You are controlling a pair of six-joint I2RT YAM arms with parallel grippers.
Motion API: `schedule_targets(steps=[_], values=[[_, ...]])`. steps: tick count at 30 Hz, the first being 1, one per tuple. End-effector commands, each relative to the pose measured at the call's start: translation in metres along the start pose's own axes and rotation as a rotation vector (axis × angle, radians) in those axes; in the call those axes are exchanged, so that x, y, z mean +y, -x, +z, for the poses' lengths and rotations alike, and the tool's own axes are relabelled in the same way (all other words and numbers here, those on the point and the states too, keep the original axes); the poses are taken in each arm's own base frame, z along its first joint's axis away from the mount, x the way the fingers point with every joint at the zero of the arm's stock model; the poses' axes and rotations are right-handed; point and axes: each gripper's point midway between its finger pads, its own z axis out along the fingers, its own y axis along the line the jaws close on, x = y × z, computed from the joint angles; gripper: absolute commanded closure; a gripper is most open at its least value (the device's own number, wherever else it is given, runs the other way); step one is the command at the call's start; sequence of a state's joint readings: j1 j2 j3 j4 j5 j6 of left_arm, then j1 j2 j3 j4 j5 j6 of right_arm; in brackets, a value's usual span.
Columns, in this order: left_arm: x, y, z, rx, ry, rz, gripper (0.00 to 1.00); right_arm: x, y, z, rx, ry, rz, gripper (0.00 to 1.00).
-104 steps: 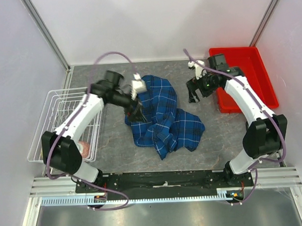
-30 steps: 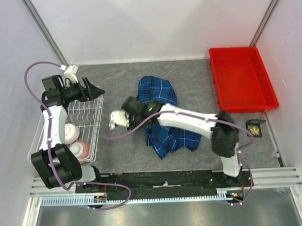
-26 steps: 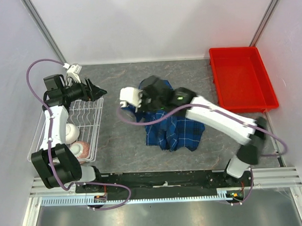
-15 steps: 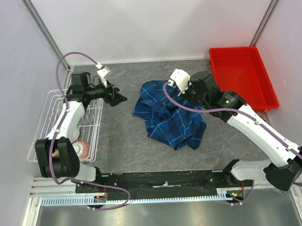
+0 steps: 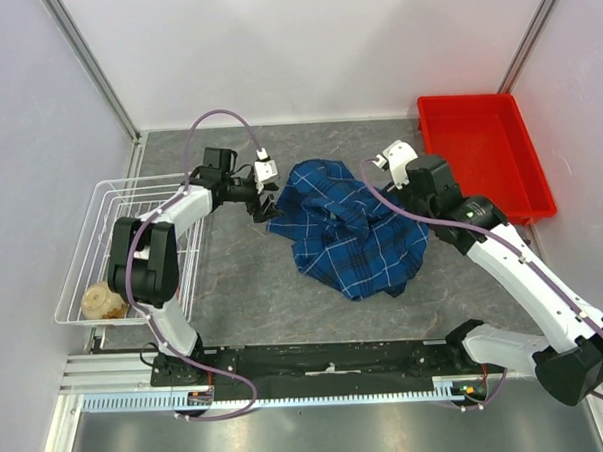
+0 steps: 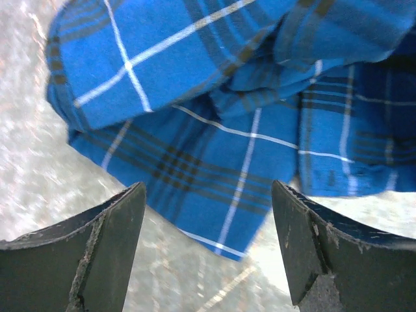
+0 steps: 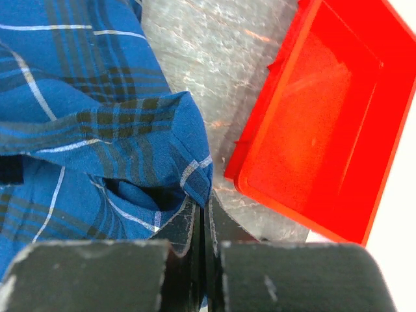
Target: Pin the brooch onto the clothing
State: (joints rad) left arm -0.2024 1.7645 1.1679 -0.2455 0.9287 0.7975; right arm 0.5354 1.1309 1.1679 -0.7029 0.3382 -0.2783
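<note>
The clothing, a blue-and-black plaid shirt, lies crumpled in the middle of the grey table. My right gripper is at its upper right edge, and in the right wrist view that gripper is shut on a corner of the clothing. My left gripper hovers at the shirt's upper left edge. In the left wrist view it stands open, with a fold of the clothing just ahead of its fingertips and nothing between them. The brooch is out of view.
A red tray stands at the back right, and its wall is close beside my right gripper. A white wire basket sits at the left edge with a beige lump in it.
My left gripper has moved right, up to the shirt's left edge. My right gripper has shifted right and nearer, and the shirt now lies spread further to the right.
</note>
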Motion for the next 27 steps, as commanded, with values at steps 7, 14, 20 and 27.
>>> schedule_targets(steps=[7, 14, 20, 27], values=[[0.05, 0.055, 0.039, -0.116, 0.085, 0.526, 0.16, -0.031, -0.013, 0.004, 0.02, -0.116, 0.158, 1.0], [0.05, 0.049, 0.073, -0.093, 0.056, 0.626, 0.15, -0.034, -0.017, 0.006, 0.026, -0.126, 0.193, 1.0], [0.066, 0.07, 0.081, -0.139, 0.105, 0.566, 0.39, -0.043, -0.005, 0.005, -0.01, -0.15, 0.216, 1.0], [0.047, 0.143, 0.021, -0.248, 0.165, 0.346, 0.98, -0.073, 0.034, 0.0, -0.144, -0.22, 0.241, 1.0]])
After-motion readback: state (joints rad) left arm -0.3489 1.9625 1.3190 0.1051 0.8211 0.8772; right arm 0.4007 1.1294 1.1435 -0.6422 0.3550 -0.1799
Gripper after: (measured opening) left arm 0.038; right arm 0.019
